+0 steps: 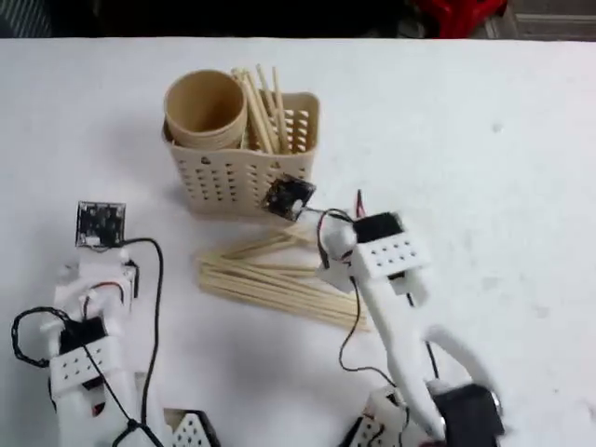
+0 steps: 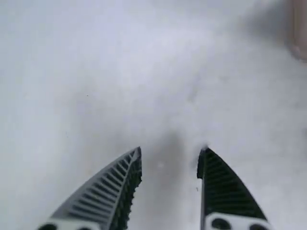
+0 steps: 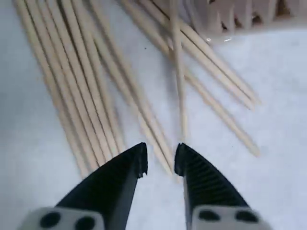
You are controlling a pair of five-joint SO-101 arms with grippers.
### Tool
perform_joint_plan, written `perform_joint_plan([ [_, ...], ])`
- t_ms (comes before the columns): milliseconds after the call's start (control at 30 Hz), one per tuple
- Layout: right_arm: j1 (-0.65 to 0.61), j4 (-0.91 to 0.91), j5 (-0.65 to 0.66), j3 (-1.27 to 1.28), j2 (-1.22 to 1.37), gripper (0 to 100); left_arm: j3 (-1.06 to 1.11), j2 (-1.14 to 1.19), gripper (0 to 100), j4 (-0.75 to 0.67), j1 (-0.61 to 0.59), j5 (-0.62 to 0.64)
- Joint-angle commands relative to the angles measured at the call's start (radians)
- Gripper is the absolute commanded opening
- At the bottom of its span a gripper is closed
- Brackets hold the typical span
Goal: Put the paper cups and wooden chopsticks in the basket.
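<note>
Bright, even light; soft shadows

Basket (image 1: 233, 182) mouth: left half is plugged by the stacked paper cups (image 1: 205, 107), right half by upright chopsticks (image 1: 265, 102), with little gap between them. Front approach is blocked. Loose chopsticks (image 1: 270, 279) lie fanned on the table just before the basket, and the right arm (image 1: 391, 270) hangs over their right end. Right gripper (image 3: 159, 158) sits low over the sticks, jaws narrowly apart. The table (image 1: 503, 158) is open right of the basket, and also left of it beyond the left arm (image 1: 88, 307). Left gripper (image 2: 169, 160) has jaws apart over bare table.
</note>
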Motion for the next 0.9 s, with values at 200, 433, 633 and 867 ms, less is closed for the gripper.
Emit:
perform_joint_plan([
  [200, 0.108, -0.309, 0.008, 0.031, 0.186, 15.5, -0.002, -0.013, 20, -0.023, -0.007, -0.006],
  [433, 0.133, -0.386, 0.009, 0.029, 0.263, 15.2, 0.011, -0.013, 20, -0.026, 0.012, -0.008],
  [633, 0.133, -0.384, 0.012, 0.034, 0.265, 2.6, 0.023, -0.018, 20, -0.031, 0.03, -0.011],
  [867, 0.166, -0.308, 0.008, 0.035, 0.179, 1.7, 0.023, -0.018, 20, -0.031, 0.03, -0.011],
])
